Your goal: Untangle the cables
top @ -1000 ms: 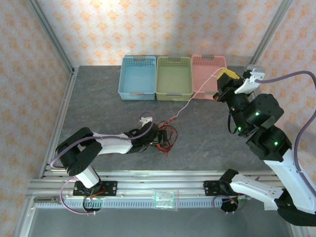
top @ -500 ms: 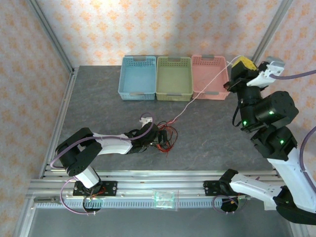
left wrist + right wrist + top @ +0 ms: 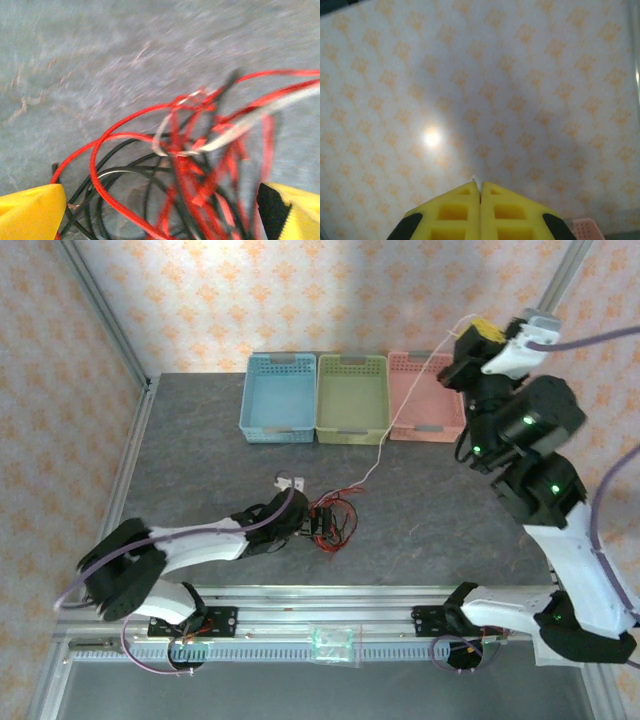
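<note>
The cables (image 3: 333, 521) lie in a tangle of red and black loops on the grey table, near the middle front. My left gripper (image 3: 312, 523) sits at the tangle's left edge. In the left wrist view my left gripper (image 3: 160, 215) is open, its yellow fingers (image 3: 30, 210) straddling the red and black loops (image 3: 175, 165). A whitish cable (image 3: 400, 415) runs in a loose curve from the tangle up to my right gripper (image 3: 470, 335), which is raised high over the pink basket. My right gripper (image 3: 480, 186) is shut on the cable's white tip (image 3: 474, 179).
Three baskets stand in a row at the back: blue (image 3: 250, 400), green (image 3: 352, 430) and pink (image 3: 425, 430). A small white part of my left wrist is just left of the tangle. The right wrist camera faces the patterned back wall (image 3: 520, 75).
My right gripper has risen up and back with the whitish cable, which still hangs in a slack curve. The left arm has risen a little and shifted slightly at the tangle.
</note>
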You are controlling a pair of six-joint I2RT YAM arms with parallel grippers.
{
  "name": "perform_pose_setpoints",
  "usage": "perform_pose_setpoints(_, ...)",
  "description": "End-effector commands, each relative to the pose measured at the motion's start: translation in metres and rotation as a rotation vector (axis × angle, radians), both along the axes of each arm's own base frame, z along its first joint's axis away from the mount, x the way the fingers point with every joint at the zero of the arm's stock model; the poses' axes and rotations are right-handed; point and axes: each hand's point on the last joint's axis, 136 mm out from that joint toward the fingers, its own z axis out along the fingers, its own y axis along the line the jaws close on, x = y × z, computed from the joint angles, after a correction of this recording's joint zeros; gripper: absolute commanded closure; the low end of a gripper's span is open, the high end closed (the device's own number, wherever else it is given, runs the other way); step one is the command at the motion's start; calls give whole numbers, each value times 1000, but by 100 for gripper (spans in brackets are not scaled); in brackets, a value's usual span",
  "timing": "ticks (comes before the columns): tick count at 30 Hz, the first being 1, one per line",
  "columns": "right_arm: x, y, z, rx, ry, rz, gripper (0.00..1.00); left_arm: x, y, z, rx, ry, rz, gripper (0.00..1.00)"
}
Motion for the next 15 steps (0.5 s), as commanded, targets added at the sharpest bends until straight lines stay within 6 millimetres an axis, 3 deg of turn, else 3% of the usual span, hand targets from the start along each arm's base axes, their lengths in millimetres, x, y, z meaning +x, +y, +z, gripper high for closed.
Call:
perform_pose_setpoints(1, 35, 27, -41, -17, 144, 40, 100, -3, -2, 43, 37, -97, -113, 1)
perform_pose_setpoints(7, 71, 60, -64, 21, 218, 148, 100, -6, 8, 89, 57, -154, -138, 1)
perform_pose_setpoints(11, 79, 79, -66, 30, 242, 224, 100, 6, 10, 140, -18, -248, -131, 1)
perform_pose_setpoints(15, 79, 95, -64, 42, 262, 304, 100, 24, 3, 177, -122, -306, -177, 1)
